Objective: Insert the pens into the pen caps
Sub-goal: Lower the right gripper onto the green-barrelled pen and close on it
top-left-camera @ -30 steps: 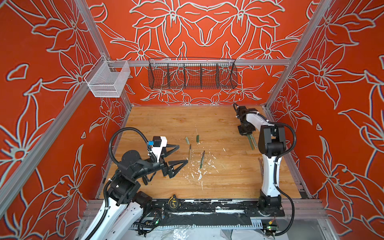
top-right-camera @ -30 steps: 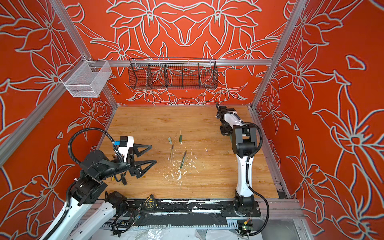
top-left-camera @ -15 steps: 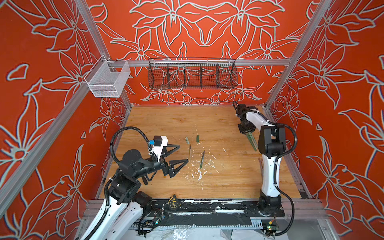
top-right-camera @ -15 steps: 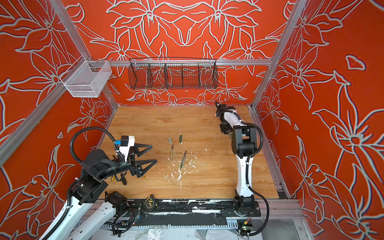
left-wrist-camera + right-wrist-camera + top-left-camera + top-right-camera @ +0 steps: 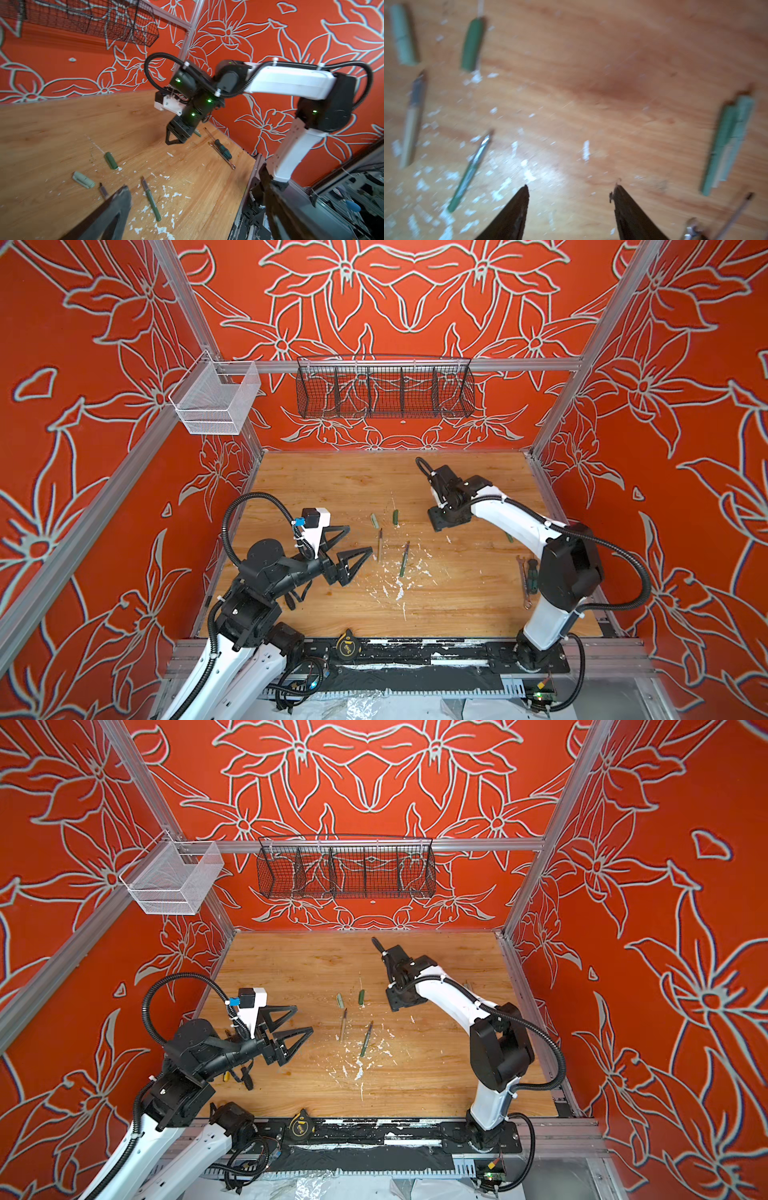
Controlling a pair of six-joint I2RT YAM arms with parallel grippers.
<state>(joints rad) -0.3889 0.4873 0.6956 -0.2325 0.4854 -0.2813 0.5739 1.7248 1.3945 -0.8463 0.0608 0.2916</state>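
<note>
the left claw [image 5: 359, 538] hangs wide and empty near two pens [image 5: 404, 559] on the table [image 5: 316, 472]. the right claw [image 5: 572, 187] is spread too, gripping nothing, near two caps [image 5: 395, 517].

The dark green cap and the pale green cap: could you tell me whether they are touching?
Apart. The left wrist view shows bare wood between the dark green cap and the pale green cap.

Orange-red walls [image 5: 415, 302], drawn over with pale grey flower outlines.
The bench [image 5: 324, 489] is seen in light wood grain, flecked white. A pale green cap [image 5: 375, 519] and a dark green cap [image 5: 395, 517] are shown, with a green pen [image 5: 404, 560] and a tan-and-grey pen [image 5: 380, 545]. The wire basket [image 5: 384, 391] and the right fingers [image 5: 512, 216] are black.
</note>
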